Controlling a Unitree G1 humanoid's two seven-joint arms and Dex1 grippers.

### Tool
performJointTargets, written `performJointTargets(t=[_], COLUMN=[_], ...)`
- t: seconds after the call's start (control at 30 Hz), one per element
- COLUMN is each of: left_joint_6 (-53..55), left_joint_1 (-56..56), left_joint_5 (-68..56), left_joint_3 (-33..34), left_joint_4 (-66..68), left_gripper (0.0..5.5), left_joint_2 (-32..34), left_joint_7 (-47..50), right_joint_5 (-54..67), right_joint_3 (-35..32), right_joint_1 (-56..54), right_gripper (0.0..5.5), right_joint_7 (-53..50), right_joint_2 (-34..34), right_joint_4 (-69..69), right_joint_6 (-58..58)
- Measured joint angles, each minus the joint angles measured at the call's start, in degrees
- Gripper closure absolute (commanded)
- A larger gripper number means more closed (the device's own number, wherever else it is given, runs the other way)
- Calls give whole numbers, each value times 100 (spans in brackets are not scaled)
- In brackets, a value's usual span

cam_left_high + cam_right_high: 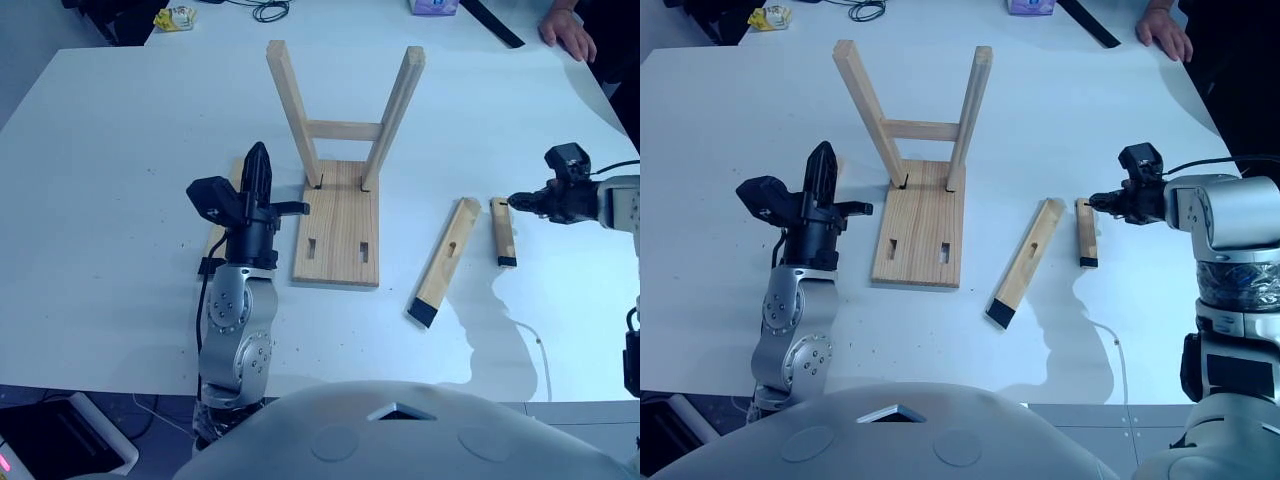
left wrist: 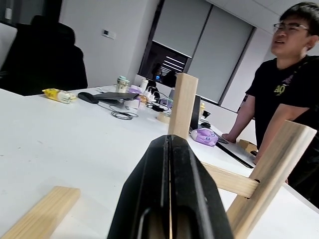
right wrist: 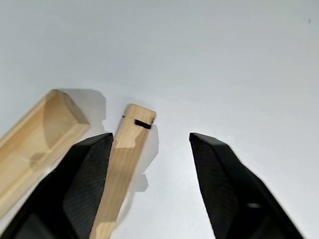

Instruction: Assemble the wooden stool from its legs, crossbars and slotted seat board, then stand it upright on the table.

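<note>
Flat pale wooden slotted seat board [image 1: 337, 235] lies mid-way on the white table [image 1: 120, 150]; a wooden frame of two legs and crossbar [image 1: 345, 130] stands in its far slots; right of it lies a black-tipped wooden leg [image 1: 445, 260], then a short wooden crossbar [image 1: 503, 232] beneath the right gripper [image 1: 518, 201]; left of it, a wooden strip [image 2: 40, 216] beside the left gripper [image 1: 258, 150].

Seat board [image 1: 923, 240] flat on white table [image 1: 730, 110], two legs [image 1: 869, 108] with crossbar [image 1: 923, 130] upright in its far slots, loose leg [image 1: 1026, 262] and short bar [image 1: 1086, 235] alongside, right gripper [image 1: 1097, 201] by the short bar.
</note>
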Motion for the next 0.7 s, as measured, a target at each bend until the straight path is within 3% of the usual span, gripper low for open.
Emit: performJointTargets(t=[0.3, 0.7], left_joint_6=[-116, 207], left_joint_1=[75, -13], left_joint_5=[10, -97], left_joint_3=[-97, 43], left_joint_4=[8, -49], left_gripper=[550, 550], left_joint_2=[13, 29], left_joint_7=[177, 115], right_joint_5=[118, 164], right_joint_3=[406, -236], right_joint_1=[-146, 961], right_gripper=[266, 266], right_joint_7=[259, -192], right_joint_2=[-19, 397], right_joint_4=[162, -631], right_joint_6=[117, 616])
